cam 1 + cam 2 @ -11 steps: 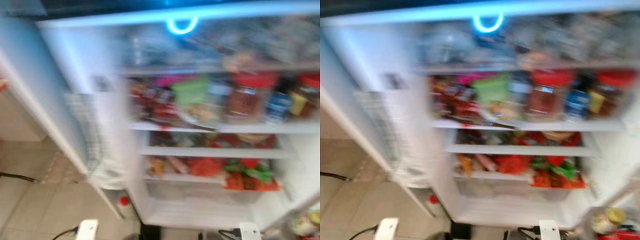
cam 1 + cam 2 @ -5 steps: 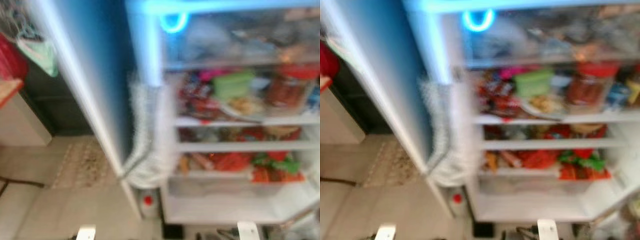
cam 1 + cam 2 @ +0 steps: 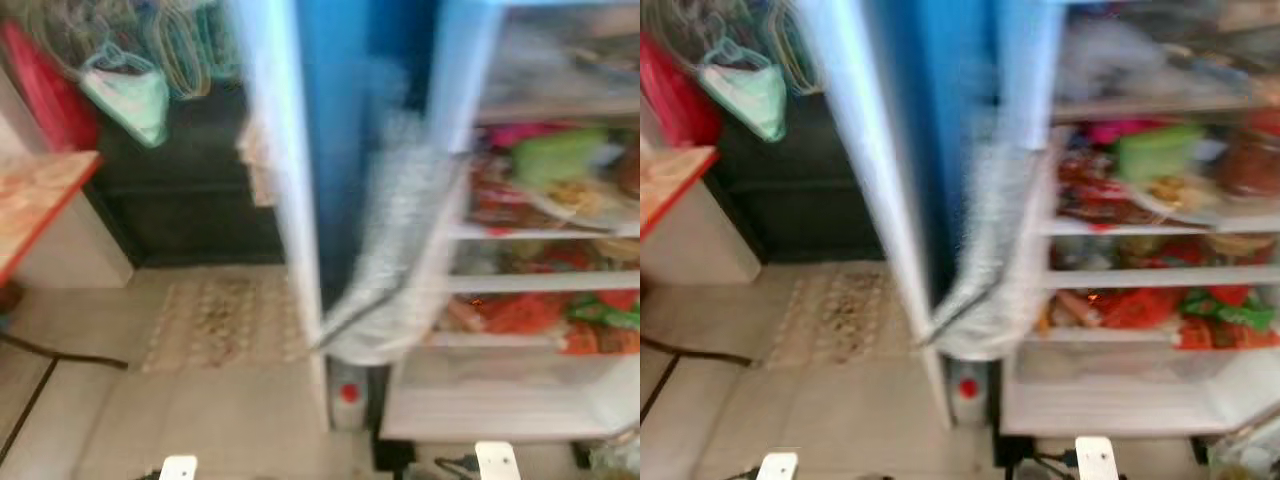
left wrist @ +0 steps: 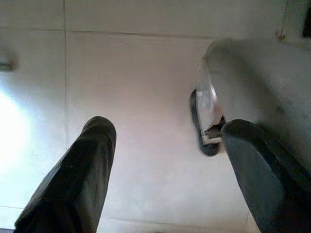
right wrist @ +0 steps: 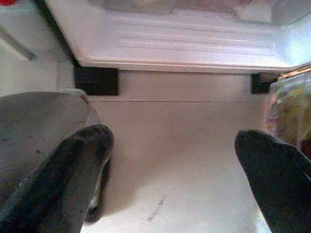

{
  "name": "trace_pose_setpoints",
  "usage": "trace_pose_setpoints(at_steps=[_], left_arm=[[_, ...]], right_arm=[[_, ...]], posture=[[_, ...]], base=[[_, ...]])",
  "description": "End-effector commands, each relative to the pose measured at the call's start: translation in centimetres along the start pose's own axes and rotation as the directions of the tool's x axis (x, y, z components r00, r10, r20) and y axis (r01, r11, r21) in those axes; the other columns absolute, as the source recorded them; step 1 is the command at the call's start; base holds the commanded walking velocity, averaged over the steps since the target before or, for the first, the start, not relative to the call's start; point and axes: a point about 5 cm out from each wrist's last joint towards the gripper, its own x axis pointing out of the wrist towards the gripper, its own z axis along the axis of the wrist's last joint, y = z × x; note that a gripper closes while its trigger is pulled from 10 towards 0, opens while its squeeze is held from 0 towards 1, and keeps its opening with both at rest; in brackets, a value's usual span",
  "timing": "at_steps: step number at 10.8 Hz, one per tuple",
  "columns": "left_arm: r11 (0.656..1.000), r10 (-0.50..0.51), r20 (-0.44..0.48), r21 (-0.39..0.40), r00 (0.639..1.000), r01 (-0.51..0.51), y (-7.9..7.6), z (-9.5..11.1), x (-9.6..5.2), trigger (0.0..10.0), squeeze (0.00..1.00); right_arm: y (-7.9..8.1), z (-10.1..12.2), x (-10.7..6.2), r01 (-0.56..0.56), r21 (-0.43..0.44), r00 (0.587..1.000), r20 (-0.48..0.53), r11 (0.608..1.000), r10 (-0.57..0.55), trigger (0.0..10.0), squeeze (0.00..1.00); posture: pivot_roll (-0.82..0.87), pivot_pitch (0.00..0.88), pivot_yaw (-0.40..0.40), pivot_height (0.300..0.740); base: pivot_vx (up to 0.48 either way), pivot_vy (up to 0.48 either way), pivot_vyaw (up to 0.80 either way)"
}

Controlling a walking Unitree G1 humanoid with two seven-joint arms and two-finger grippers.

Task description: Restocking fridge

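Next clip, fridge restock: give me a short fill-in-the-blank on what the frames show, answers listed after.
1. The fridge stands with its door ____.
2. The left gripper, jaws ____, hangs over the floor.
3. The right gripper holds ____.
4. Low in the door sits a bottle with a ____ cap.

Missing words: open; open; nothing; red

Head views: heavy motion blur throughout; fridge (image 3: 540, 250) shelves and door (image 3: 300, 180) edge smeared, blue cast on the door. Interior bright, washed out. Wrist views sharper; glare patch on the floor (image 4: 14, 126); soft shadows under both grippers' fingers.
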Motion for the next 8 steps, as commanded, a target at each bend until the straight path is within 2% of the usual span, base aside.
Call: trace_pose_setpoints(at_steps=[1,7,8], left_arm=[[1.000,-0.004,-0.008,0.011,1.000,0.004,-0.04,-0.07,0.00,10.0,0.00],[1.000,-0.004,-0.008,0.011,1.000,0.004,-0.04,-0.07,0.00,10.0,0.00],[1.000,-0.003,-0.011,0.015,1.000,0.003,-0.16,-0.30,0.00,10.0,0.00]], right_arm=[[2.39,-0.05,-0.25,-0.081,0.002,0.997,-0.003,0.997,0.081,10.0,0.00],[2.39,-0.05,-0.25,-0.081,0.002,0.997,-0.003,0.997,0.081,10.0,0.00],[2.20,-0.06,-0.21,-0.097,0.002,0.995,-0.007,0.995,0.097,10.0,0.00]], posture=[[-0.17,0.013,0.112,0.660],[-0.17,0.013,0.112,0.660],[-0.16,0.000,0.089,0.665]], base=[[0.000,0.379,0.00],[0.000,0.379,0.00],[0.000,0.000,0.00]])
